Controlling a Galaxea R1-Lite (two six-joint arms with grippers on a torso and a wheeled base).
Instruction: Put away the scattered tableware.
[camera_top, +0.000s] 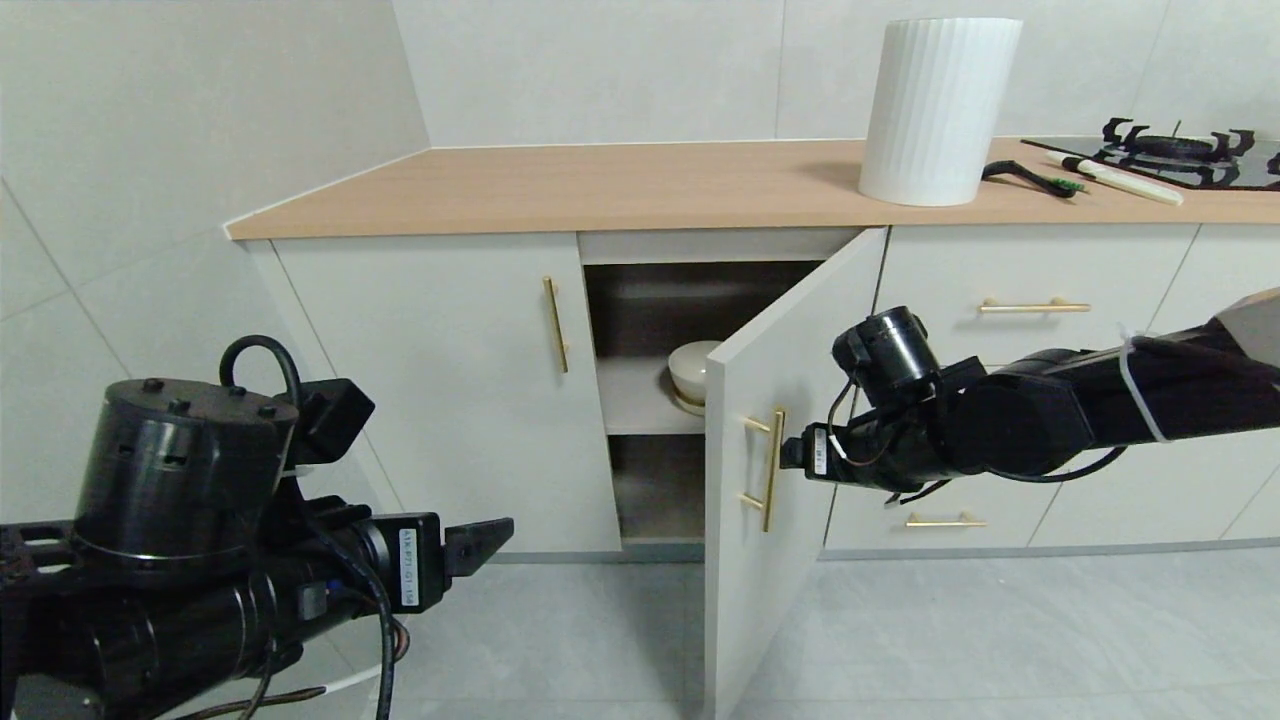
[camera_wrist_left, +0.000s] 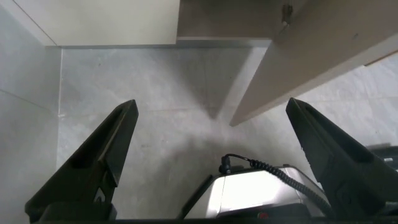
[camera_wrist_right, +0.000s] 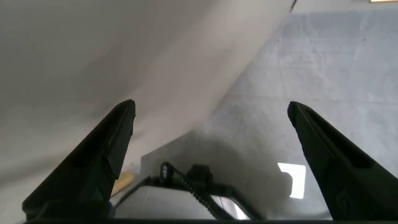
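At the far left, the left tool hung low over the floor, in front of the closed cupboard door. Its fingers stood wide apart and held nothing; I think it waited there so as not to be in the way. Further right, the cupboard under the bench was open, and the open door swung out toward the robot. On the upper shelf inside stood a pale bowl, the task's thing. It was partly hidden by the door edge, and it seemed to rest on something flat, but I cannot tell what. It was already in its place, I believe, so the storing looked nearly done. The right tool was just beside the golden handle of the open door. From the wrist its fingers also stood wide apart with nothing between them. Probably it was placed there to push or pull the door shut. On the bench at the right stood a tall white ribbed container, and near it lay a dark-handled utensil and a pale one beside the stove.
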